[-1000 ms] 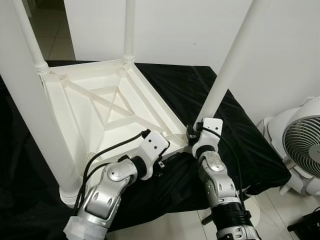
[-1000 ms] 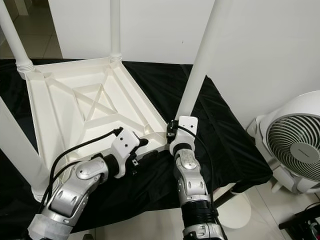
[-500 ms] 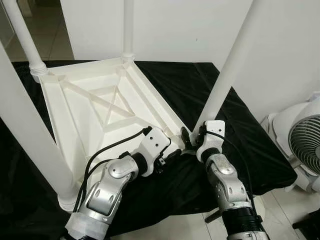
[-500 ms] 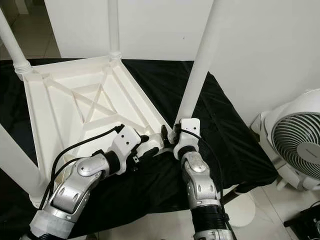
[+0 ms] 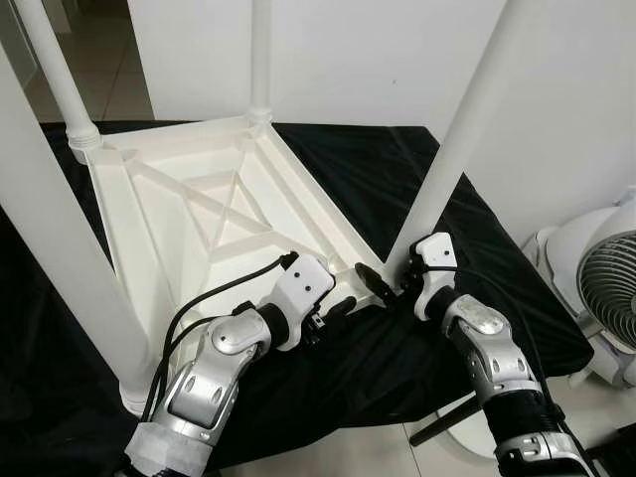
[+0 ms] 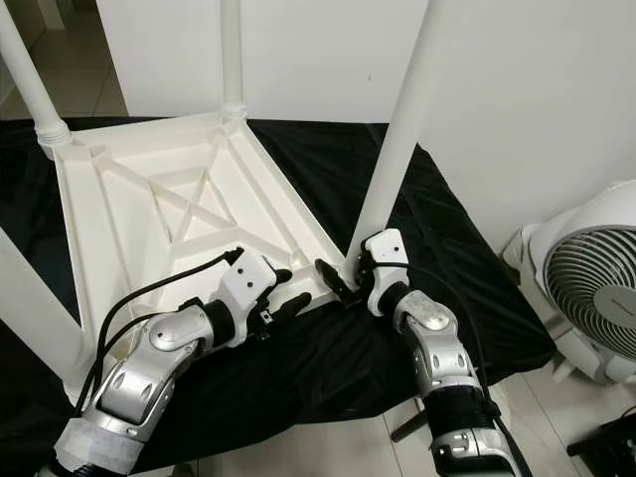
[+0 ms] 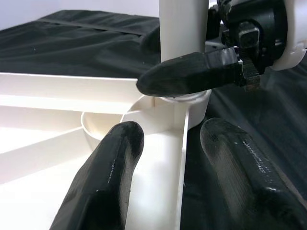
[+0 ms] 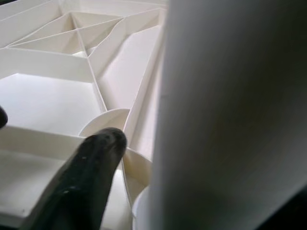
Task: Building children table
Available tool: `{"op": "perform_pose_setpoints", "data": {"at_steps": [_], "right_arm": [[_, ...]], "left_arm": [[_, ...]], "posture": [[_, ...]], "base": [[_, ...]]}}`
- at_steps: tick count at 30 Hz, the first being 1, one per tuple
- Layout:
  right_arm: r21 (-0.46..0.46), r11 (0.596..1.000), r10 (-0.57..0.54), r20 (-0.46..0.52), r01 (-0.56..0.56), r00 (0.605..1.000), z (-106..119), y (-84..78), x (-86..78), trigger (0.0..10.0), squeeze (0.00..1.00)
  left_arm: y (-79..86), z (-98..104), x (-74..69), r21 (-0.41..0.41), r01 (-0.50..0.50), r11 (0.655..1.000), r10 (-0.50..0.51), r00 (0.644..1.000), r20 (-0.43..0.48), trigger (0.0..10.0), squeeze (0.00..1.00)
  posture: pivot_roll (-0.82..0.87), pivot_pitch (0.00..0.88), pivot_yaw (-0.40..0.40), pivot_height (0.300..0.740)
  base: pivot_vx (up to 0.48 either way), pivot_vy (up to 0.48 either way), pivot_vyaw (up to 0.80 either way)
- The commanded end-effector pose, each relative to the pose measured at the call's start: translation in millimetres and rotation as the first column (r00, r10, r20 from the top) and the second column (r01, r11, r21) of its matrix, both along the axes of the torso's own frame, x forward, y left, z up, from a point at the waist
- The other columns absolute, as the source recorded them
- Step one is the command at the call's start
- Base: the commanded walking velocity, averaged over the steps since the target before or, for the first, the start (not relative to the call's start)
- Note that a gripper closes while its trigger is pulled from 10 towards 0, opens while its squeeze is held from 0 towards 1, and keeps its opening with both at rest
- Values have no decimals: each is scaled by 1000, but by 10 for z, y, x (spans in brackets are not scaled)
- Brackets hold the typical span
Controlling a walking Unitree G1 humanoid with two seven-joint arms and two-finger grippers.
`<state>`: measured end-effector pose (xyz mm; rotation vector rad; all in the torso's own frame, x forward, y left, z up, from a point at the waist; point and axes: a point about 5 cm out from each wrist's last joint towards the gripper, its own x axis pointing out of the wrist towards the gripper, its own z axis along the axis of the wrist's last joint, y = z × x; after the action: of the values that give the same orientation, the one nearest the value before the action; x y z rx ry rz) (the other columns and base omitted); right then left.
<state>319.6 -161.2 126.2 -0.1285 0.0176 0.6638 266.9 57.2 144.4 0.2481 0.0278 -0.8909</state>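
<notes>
Table underside (image 5: 169, 214): white moulded plastic, smooth, faint sheen on the ribs.
Table legs (image 5: 467, 129): same white plastic, smooth, softly glossy.
Cloth (image 5: 397, 179): black fabric, matt, lightly creased.
Left gripper fingers (image 7: 103, 184): black, slightly textured, dull shine.
Arms (image 5: 214, 373): brushed silver metal with white plastic housings.
Fan (image 6: 586, 288): white glossy plastic.
Floor (image 5: 109, 70): pale glossy tiles.
</notes>
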Motion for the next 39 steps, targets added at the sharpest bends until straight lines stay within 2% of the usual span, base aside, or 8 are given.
{"op": "perform_pose_setpoints", "data": {"at_steps": [1, 12, 24, 25, 33, 35, 37, 39], "right_arm": [[0, 999, 49, -40, -49, 998, -70, 27, -14, 0, 0], [-16, 998, 59, -73, -61, 996, -186, -3, -33, 0, 0], [3, 988, -153, -40, 153, 987, -195, -23, 32, 0, 0], [65, 961, -262, -86, 268, 961, -220, 56, 20, 0, 0], [65, 920, -378, -114, 387, 919, -259, 161, -14, 0, 0], [56, 906, -412, -113, 420, 904, -269, 184, -23, 0, 0], [45, 862, -496, -125, 504, 859, -310, 225, -38, 0, 0], [45, 862, -496, -125, 504, 859, -310, 225, -38, 0, 0]], "left_arm": [[11, -2, 8, -3, -61, 998, 62, 998, 9, 10000, 0], [46, -3, -2, 2, -59, 998, 59, 998, 5, 10000, 0], [-45, -10, 11, -22, -53, 998, 53, 999, 1, 10000, 0], [-44, -14, 20, -24, -54, 998, 54, 999, 2, 10000, 0], [-63, -15, 28, -27, -51, 998, 51, 999, 4, 10000, 0], [-70, -9, 32, -29, -50, 998, 50, 999, 5, 10000, 0], [-76, -2, 44, -30, -50, 998, 50, 999, 9, 10000, 0], [-76, -2, 44, -30, -50, 998, 50, 999, 9, 10000, 0]], "posture": [[134, 0, -65, 740], [130, 0, -69, 740], [101, 0, -83, 740], [97, 0, -91, 740], [98, 0, -97, 740], [98, 0, -97, 740], [102, 0, -102, 740], [102, 0, -102, 740]], "base": [[0, 0, 0], [0, 0, 0], [0, 0, 0], [0, 0, 0], [0, 0, 0], [0, 0, 0], [0, 0, 0], [0, 0, 0]]}}
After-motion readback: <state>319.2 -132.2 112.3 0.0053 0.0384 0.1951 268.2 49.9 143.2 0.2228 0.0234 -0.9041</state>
